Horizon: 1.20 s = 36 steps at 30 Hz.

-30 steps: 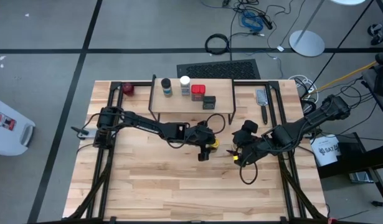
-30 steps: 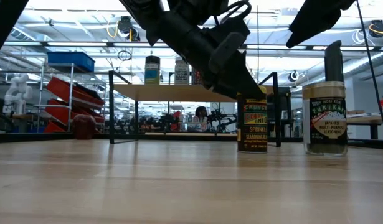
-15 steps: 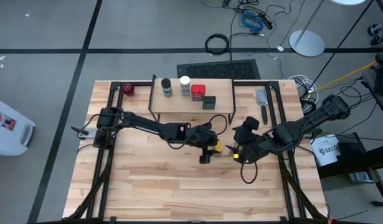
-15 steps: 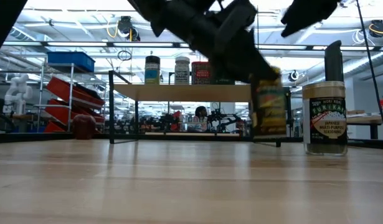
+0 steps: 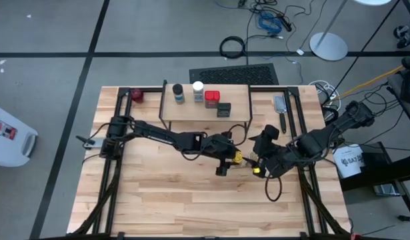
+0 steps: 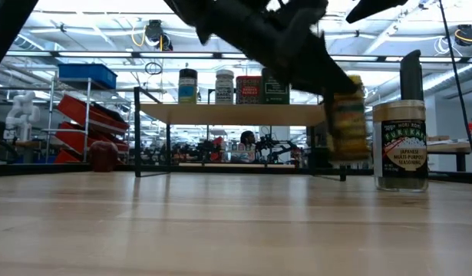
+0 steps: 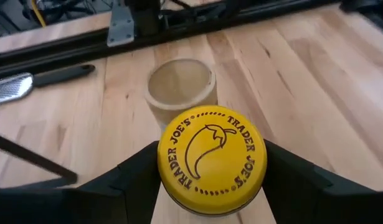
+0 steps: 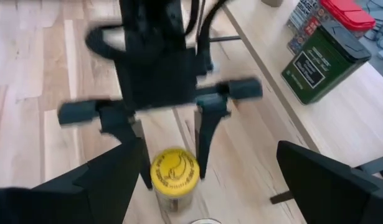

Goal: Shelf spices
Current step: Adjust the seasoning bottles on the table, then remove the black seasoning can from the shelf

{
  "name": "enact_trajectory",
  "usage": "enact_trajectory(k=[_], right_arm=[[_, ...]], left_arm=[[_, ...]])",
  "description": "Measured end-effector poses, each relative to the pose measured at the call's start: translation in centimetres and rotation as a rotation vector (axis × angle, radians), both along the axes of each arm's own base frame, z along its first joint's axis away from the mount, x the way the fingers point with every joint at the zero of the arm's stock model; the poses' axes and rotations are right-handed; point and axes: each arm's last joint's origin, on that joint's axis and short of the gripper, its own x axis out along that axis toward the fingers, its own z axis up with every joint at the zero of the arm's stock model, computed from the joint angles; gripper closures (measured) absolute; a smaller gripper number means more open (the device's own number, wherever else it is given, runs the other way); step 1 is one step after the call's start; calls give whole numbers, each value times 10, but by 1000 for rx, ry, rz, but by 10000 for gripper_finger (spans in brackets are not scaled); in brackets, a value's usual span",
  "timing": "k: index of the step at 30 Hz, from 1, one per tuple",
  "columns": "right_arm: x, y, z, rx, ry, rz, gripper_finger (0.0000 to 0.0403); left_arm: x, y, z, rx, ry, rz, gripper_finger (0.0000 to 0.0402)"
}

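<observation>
You have a wooden table (image 5: pixel 158 193) with the shelf (image 5: pixel 206 112) at its far edge, four spices already standing on it. The left gripper (image 5: pixel 231 159) sits mid-table, clenched on the yellow-topped jar (image 7: pixel 210 160), lifted just clear of the wood. The right gripper (image 5: pixel 263 167) waits just beside it, fingers spread, holding nothing. The tan-topped jar (image 7: pixel 181 87) stands nearby. Judge the held jar light, rigid and smooth; grip its sides below the cap. Its long axis is upright, tilting slightly.
</observation>
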Motion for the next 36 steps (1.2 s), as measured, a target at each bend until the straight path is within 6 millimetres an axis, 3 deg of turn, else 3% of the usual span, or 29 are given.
enact_trajectory(k=[9,18,27,36], right_arm=[[0,0,0,-4,2,-1,44],[0,0,0,-2,4,0,44],[0,0,0,0,4,1,44],[0,0,0,0,4,1,44]], left_arm=[[14,-1,-22,0,45,-8,157],[20,-1,-23,23,39,-23,155],[20,0,-23,37,44,-28,96],[20,0,-21,37,53,-28,67]])
